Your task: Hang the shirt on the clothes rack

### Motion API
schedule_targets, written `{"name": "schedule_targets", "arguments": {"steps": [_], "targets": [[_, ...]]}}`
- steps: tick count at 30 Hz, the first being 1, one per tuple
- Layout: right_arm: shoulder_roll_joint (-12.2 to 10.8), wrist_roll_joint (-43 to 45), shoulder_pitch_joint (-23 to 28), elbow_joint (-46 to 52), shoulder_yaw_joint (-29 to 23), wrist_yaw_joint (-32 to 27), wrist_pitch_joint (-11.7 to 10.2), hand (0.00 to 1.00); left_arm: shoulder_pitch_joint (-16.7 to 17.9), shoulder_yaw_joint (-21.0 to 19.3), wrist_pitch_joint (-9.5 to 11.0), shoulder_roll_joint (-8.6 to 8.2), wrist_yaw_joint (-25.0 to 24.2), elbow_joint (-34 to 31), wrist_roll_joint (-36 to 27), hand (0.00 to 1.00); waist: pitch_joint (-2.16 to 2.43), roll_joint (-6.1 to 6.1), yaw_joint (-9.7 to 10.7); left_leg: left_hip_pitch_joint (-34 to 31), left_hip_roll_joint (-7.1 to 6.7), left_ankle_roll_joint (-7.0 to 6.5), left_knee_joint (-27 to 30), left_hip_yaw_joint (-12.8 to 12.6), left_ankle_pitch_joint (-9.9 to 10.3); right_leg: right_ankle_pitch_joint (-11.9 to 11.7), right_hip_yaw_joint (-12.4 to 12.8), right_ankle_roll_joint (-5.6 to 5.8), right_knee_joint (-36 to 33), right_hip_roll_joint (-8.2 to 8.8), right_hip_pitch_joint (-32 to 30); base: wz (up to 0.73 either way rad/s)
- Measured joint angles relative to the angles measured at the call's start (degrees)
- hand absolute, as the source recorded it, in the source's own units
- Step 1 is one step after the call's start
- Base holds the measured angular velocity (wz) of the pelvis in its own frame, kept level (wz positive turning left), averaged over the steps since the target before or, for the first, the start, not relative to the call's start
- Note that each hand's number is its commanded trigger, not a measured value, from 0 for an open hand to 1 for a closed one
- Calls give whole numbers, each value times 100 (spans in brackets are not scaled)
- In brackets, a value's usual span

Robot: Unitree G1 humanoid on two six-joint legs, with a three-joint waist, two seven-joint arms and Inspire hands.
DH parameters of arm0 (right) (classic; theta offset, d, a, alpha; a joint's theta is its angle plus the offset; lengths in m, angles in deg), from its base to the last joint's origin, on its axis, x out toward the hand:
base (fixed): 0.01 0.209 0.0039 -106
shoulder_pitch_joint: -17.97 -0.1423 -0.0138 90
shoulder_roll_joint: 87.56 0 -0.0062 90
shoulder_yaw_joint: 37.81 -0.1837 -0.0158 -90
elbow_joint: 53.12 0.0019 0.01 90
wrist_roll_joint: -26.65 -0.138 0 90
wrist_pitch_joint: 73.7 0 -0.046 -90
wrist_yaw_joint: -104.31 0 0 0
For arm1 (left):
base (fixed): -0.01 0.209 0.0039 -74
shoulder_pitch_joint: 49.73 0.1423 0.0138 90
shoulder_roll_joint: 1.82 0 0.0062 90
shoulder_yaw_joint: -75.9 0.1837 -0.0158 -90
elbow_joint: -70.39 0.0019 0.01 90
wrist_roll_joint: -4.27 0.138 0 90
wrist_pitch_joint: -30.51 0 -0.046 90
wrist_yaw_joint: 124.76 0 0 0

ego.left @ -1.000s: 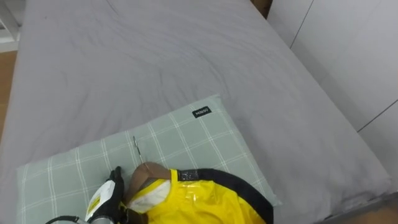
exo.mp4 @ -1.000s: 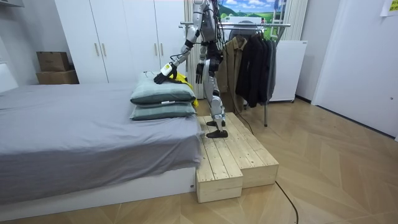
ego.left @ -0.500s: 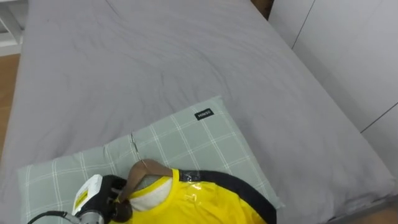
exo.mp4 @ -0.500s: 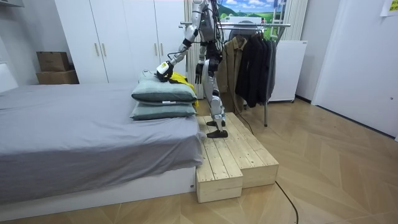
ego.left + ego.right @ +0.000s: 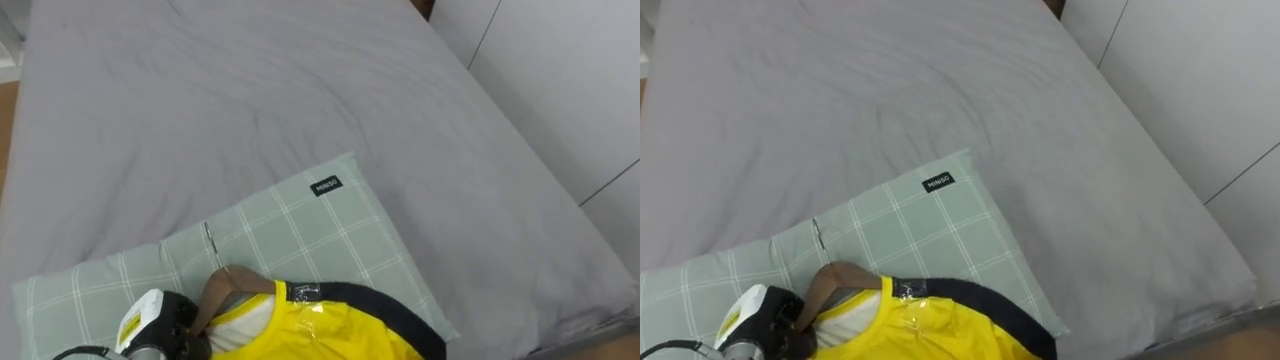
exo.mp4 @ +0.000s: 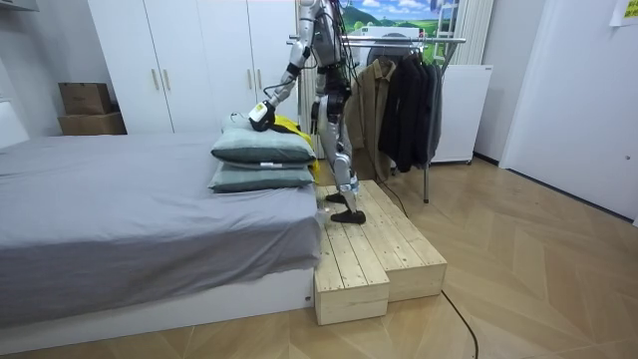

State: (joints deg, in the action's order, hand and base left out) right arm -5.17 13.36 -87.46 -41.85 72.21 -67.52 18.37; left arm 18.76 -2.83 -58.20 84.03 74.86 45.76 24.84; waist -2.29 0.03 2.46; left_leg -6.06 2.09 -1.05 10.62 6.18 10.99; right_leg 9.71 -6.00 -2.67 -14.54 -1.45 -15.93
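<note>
A yellow garment [image 5: 320,330] with a dark shoulder band lies on a brown wooden hanger [image 5: 228,288] on top of a green checked pillow [image 5: 300,225]. The hanger's metal hook [image 5: 212,243] points up the pillow. My left hand [image 5: 150,322] rests at the hanger's left end, fingers curled onto the wood. In the room view I stand on a wooden platform [image 6: 379,249] beside the bed, left arm stretched out to the two stacked pillows [image 6: 261,150]. My right hand [image 6: 318,122] hangs at my side, straight-fingered and empty.
The grey bed [image 5: 250,90] stretches beyond the pillow, with a white wall on its right. Behind me a clothes rack [image 6: 399,40] carries several dark garments [image 6: 409,100]. White wardrobes [image 6: 199,60] and cardboard boxes [image 6: 88,108] stand past the bed.
My left hand slid in beside the hanger and its fingers curled from straight onto the hanger's end. My body leaned a little toward the bed; the eye view shifted slightly.
</note>
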Motion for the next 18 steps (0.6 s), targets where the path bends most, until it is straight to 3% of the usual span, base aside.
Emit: {"name": "schedule_targets", "arguments": {"steps": [1,2,4,5,7,11,18], "targets": [[-3,17,-82,18,-2,0,-7,0,18,-122,-11,38,-8,30,15,100,-38,81,25,-67,-111,57,53,-37,35,-753,-26,-121,563,45,-95,0],[32,7,-80,10,-8,-62,-31,0,30,-167,-22,11,-11,150,33,100,-27,-22,116,-121,-69,212,9,-226,32,-858,-221,-139,475,75,-96,21],[32,-21,-79,-22,-2,-96,-23,0,-17,-71,-45,-9,-27,207,29,100,-34,-6,200,-157,-50,252,-274,-581,-134,-841,-105,-114,484,129,-24,41],[25,-28,-90,-18,-1,-107,-25,0,-49,-33,-49,-24,-35,212,31,100,-36,2,193,-249,-6,195,-424,-751,-252,-796,-49,-42,479,115,12,28],[16,-42,-127,-21,-10,-104,-45,0,-91,18,-44,-77,-36,208,34,100,-19,30,185,-238,-14,177,-375,-876,-253,-774,-66,-12,483,108,12,20],[-2,-10,-154,0,-36,-23,-80,0,-117,25,-37,-186,-60,207,20,100,10,81,142,-211,-170,83,-336,-905,-232,-744,-66,45,503,161,74,4],[-6,16,28,4,-32,82,-65,0,-80,20,13,-216,-66,231,19,100,36,87,51,-85,-223,17,-282,-927,-218,-723,-77,86,481,217,206,0]]}}
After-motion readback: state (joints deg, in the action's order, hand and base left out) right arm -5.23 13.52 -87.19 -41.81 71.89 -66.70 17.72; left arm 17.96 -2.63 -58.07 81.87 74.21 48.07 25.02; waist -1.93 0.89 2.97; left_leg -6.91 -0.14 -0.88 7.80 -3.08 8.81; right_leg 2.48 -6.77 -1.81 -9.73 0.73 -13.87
